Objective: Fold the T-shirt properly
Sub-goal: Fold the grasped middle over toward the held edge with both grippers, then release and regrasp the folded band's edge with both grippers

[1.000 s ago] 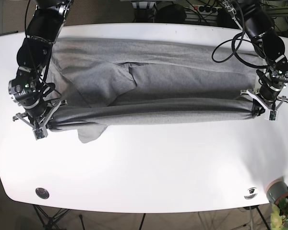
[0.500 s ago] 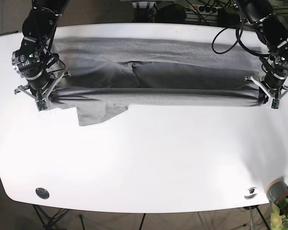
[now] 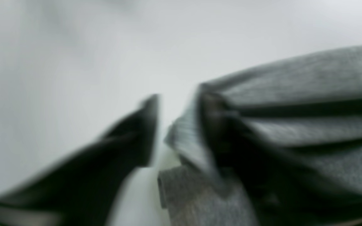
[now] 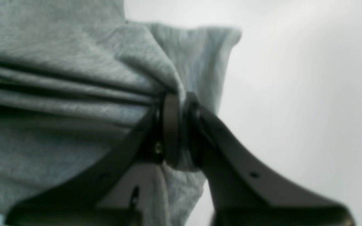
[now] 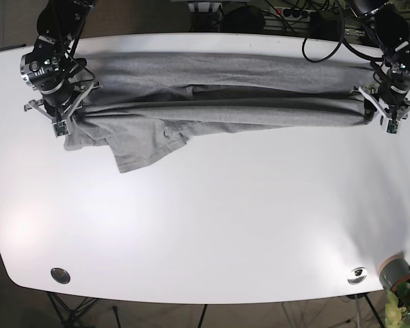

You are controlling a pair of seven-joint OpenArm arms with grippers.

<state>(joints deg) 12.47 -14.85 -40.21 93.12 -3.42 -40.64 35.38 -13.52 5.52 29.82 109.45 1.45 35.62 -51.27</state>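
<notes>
The grey T-shirt point(image 5: 225, 89) lies stretched sideways across the far part of the white table point(image 5: 212, 219), with a long fold pulled over its middle. One sleeve point(image 5: 140, 147) hangs toward the near side at left. My right gripper point(image 5: 60, 117) is shut on the bunched shirt edge, and the cloth point(image 4: 74, 78) is pinched between its jaws in the right wrist view point(image 4: 179, 106). My left gripper point(image 5: 386, 113) is at the other end of the fold. In the blurred left wrist view its jaws point(image 3: 181, 119) stand apart. The cloth point(image 3: 294, 94) lies against one finger, and white table shows beside the other.
Two round metal fittings point(image 5: 60, 275) point(image 5: 357, 275) sit near the table's front edge. A grey pot with a plant point(image 5: 396, 273) stands off the front right corner. Cables and dark gear point(image 5: 287, 14) lie behind the far edge.
Both grippers moved toward the far edge, carrying the long fold over the rest of the shirt. The sleeve trailed after at left.
</notes>
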